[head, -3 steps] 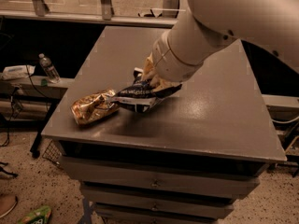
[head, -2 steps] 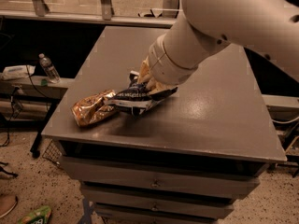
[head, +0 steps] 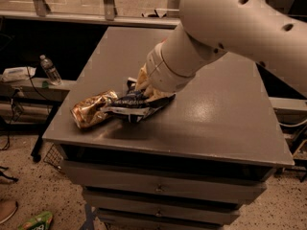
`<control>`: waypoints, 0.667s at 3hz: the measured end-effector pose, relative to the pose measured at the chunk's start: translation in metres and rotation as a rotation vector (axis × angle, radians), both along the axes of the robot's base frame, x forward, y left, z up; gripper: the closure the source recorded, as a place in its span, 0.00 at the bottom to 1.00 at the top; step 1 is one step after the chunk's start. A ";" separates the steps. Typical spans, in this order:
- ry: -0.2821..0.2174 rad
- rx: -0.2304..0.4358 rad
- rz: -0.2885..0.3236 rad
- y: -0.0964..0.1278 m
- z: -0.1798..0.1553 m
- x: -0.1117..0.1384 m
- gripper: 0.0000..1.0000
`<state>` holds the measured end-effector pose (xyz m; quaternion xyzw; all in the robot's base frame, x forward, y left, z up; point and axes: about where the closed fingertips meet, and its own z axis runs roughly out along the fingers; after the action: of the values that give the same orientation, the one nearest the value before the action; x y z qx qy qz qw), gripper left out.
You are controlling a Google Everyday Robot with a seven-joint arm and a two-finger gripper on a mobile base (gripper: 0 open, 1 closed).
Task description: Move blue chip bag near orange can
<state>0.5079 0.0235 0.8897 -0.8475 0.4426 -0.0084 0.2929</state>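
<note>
The blue chip bag (head: 134,104) is a dark navy foil bag with white lettering, lying on the grey table top (head: 211,114) left of centre. Its left end touches the orange can (head: 92,109), a dented shiny orange-gold can lying on its side near the table's left front edge. My gripper (head: 142,86) is at the bag's right end, directly over it, mostly hidden behind my white arm (head: 225,32).
The grey table is a cabinet with drawers (head: 158,188) below its front edge. A plastic water bottle (head: 49,70) stands on a low shelf to the left. A green object (head: 36,221) lies on the speckled floor at the bottom left.
My arm and the blue chip bag have shifted slightly left, toward the orange can. The can has been nudged slightly left.
</note>
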 end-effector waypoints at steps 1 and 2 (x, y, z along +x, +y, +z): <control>-0.005 -0.003 0.001 0.000 0.002 -0.001 0.82; -0.008 -0.004 0.002 0.001 0.004 -0.002 0.59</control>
<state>0.5057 0.0245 0.8936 -0.8485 0.4404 -0.0122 0.2931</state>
